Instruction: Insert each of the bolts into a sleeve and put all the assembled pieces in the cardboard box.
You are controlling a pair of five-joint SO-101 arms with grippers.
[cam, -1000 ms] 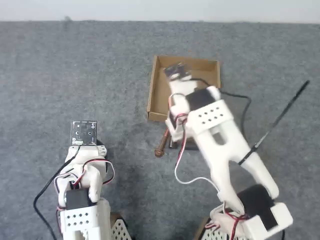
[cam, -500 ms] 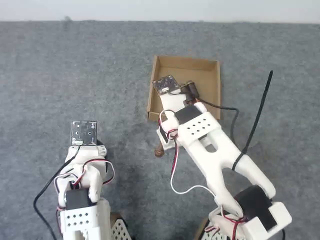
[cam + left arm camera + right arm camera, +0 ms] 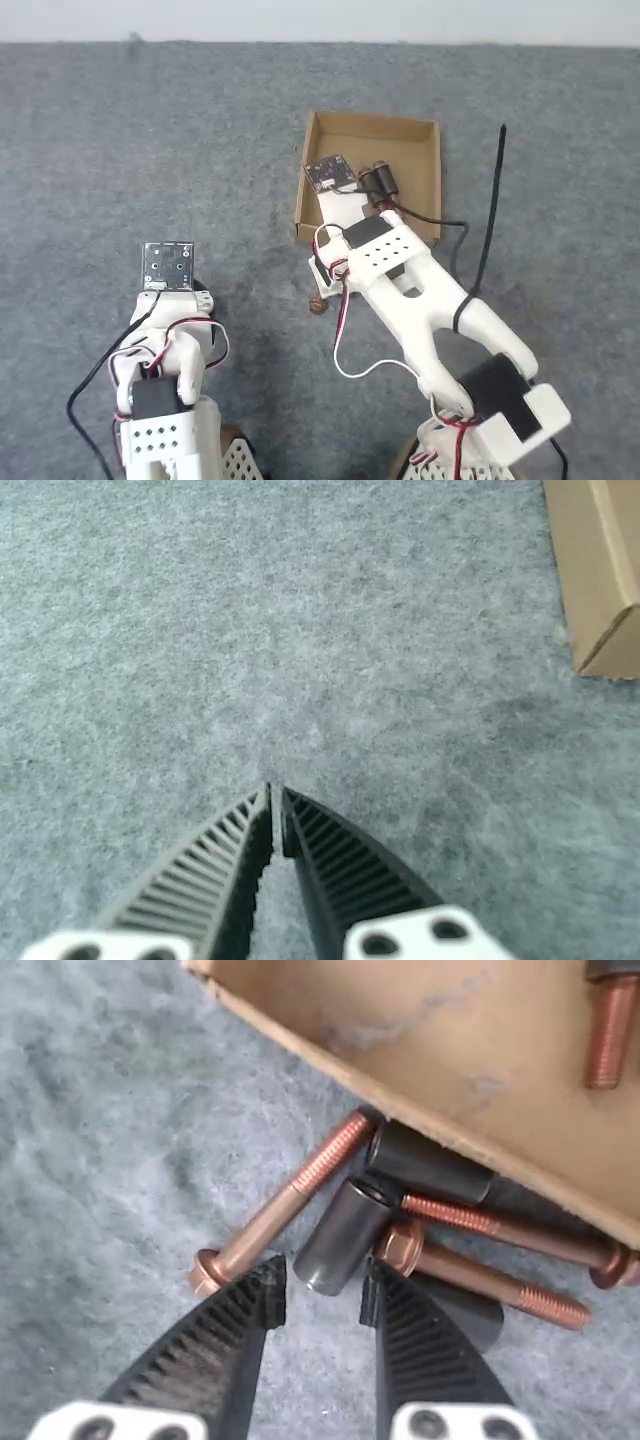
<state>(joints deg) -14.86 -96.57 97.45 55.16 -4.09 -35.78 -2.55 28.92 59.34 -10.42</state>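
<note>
Just outside the near wall of the cardboard box lies a pile of copper bolts and dark sleeves. My right gripper is open, low over the pile, with a loose dark sleeve just beyond its fingertips. A long bolt lies beside that sleeve, its head poking out from under the right arm. Another bolt rests across a second sleeve. A third sleeve with a bolt lies against the box wall. Inside the box sit two assembled pieces. My left gripper is shut and empty over bare carpet.
Grey carpet covers the whole table. A corner of the box is in the left wrist view. A black cable rises from the right arm. The left arm stands at the near left.
The right arm has drawn back from over the box toward its near wall and turned, bringing its gripper down over the pile. The left arm has not moved.
</note>
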